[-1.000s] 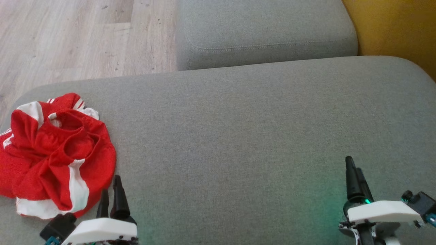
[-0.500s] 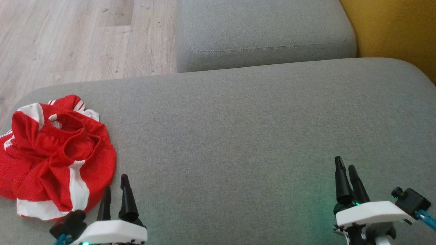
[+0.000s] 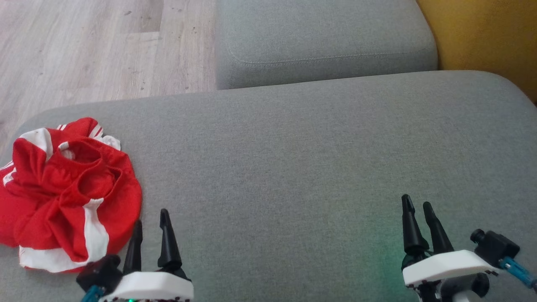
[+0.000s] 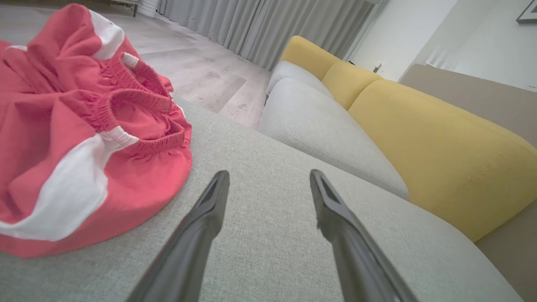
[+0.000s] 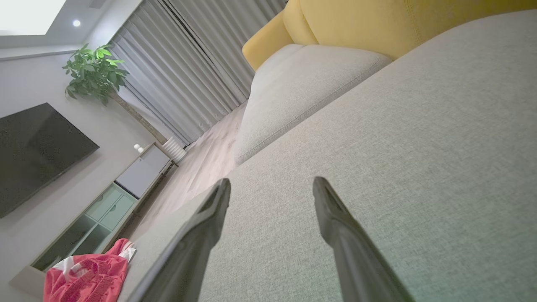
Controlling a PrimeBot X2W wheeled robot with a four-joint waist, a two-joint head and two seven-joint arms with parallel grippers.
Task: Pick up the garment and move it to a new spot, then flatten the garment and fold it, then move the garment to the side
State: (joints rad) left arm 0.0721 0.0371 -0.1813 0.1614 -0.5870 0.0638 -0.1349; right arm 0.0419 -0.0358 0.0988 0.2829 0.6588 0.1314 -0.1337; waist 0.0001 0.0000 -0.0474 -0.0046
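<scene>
The garment is a red piece with white stripes and an elastic waistband, crumpled in a heap at the left end of the grey sofa cushion. In the left wrist view the garment bulks up on the left, just beside my fingers. My left gripper hovers open right by the heap's near right edge, apart from it, with nothing between its fingers. Far to the right, my right gripper stands open and empty over bare cushion. The right wrist view catches the garment far off at the lower left.
A second grey cushion lies beyond the one I work on, with a yellow backrest at the right. Wooden floor runs past the sofa's far left edge. A TV, a low cabinet and a plant stand across the room.
My left gripper has slid right and a little up the view, staying beside the heap. The right gripper has shifted left. The garment lies as it did.
</scene>
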